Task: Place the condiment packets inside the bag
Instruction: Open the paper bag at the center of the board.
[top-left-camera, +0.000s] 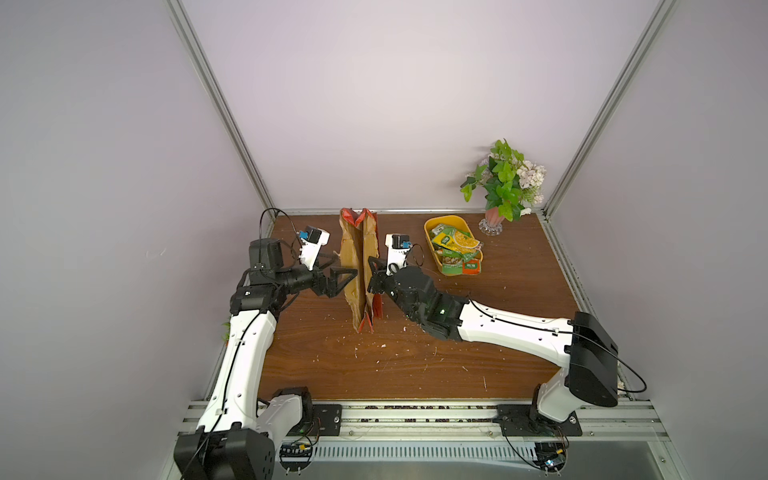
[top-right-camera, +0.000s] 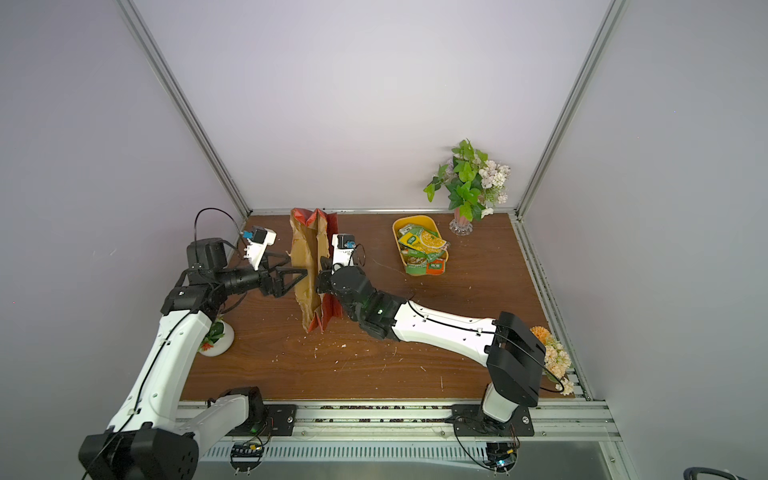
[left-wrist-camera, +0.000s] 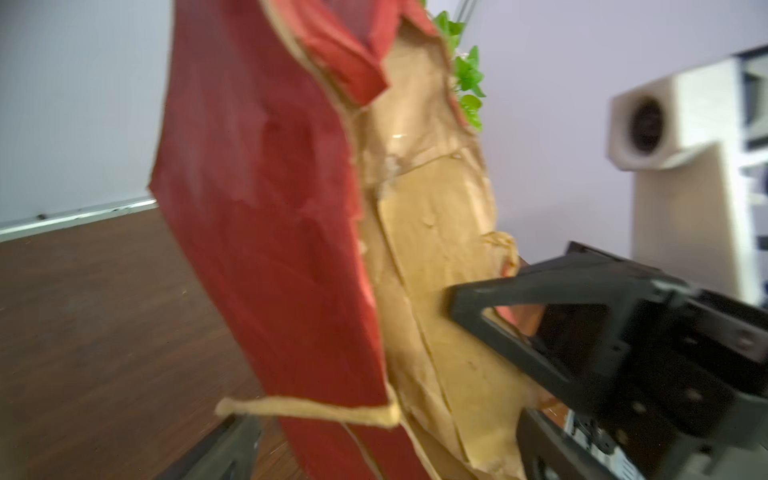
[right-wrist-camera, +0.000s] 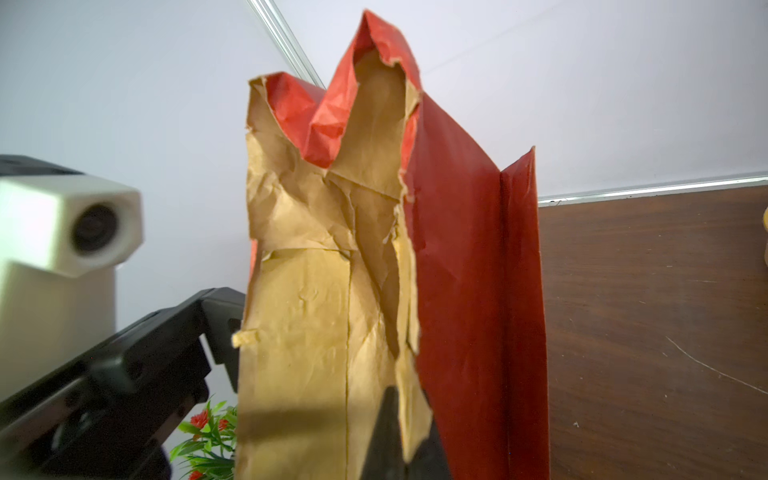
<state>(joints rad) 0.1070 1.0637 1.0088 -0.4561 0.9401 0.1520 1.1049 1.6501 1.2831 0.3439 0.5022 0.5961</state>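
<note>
Remote op here. The bag (top-left-camera: 353, 257) stands upright toward the far middle of the desk (top-left-camera: 415, 353), squeezed between both arms, and no view lets me see down to its bottom. The condiment packets (top-left-camera: 455, 249) are heaped in the yellow tub (top-left-camera: 432, 227) off to its right, with a couple hanging over the near rim. The right jaws are pinched tight on the torn brown edge of the bag's right wall, though the right wrist view cuts the tips off, so I only get a dark wedge with paper folded over it. The left jaws are spread wide across the left wall. The left wrist view shows one finger (left-wrist-camera: 469, 299) against the brown inside. Its partner is blurry and cropped on the red outside by the paper handle (left-wrist-camera: 307, 413). In a top view the white plant pot (top-right-camera: 216, 336) beside the left arm (top-right-camera: 166, 353) is plain to see. In a top view only a green scrap (top-left-camera: 226, 332) of it peeks past that arm. The peach flowers (top-right-camera: 555, 357) at near right show in a top view only.
</note>
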